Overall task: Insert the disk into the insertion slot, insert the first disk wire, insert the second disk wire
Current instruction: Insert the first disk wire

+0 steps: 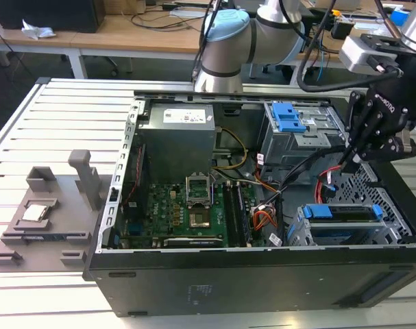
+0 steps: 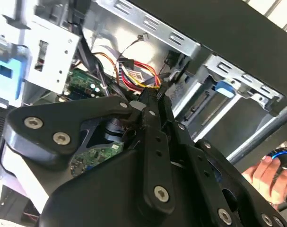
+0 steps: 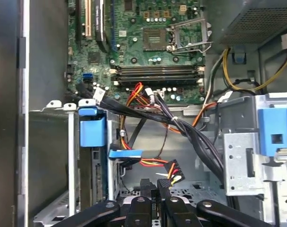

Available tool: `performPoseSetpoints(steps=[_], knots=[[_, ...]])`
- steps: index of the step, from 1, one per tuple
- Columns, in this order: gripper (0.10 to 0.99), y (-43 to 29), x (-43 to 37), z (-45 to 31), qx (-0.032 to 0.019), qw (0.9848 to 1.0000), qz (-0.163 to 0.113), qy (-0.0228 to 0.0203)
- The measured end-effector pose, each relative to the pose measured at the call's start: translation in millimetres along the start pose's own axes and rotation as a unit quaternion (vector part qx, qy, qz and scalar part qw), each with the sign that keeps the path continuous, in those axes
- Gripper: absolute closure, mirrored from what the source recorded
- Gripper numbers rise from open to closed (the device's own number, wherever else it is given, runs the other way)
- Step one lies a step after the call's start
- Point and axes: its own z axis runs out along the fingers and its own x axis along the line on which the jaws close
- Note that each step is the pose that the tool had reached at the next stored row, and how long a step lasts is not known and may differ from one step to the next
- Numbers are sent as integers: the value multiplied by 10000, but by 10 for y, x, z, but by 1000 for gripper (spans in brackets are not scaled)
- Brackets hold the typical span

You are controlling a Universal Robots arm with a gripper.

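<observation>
While the gripper point(image 1: 346, 166) hangs inside the open computer case point(image 1: 228, 281) on the slatted counter point(image 1: 70, 103), the exterior view shows the disk point(image 1: 348, 224) already seated in the insertion slot point(image 1: 300, 232). The slot sits low at the exterior view's right end of the case, just under the fingertips. The taller bay point(image 1: 290, 130) with a blue latch stands behind it, and the motherboard point(image 1: 187, 212) lies toward the exterior view's left.

In the second wrist view the gripper's point(image 2: 150, 94) 2 fingers close at their tips, with a wire connector held between them. Red, yellow and black wires point(image 2: 136, 75) run just past the tips. The disk point(image 2: 225, 87) shows its blue frame inside the insertion slot point(image 2: 238, 71), and a person's hand point(image 2: 268, 177) is near the case's edge.

In the first wrist view the gripper point(image 3: 154, 183) again has its fingers drawn together. A wire connector point(image 3: 170, 174) is held between them, and the disk point(image 3: 92, 132) sits in the insertion slot point(image 3: 48, 156).
</observation>
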Motion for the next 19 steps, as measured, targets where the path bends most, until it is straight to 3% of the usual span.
performPoseSetpoints(steps=[9,13,19], knots=[[914,-14,355,12,0,10000,5,0],[914,-20,423,45,-1,10000,11,-3],[914,-27,435,129,-8,10000,9,-2]])
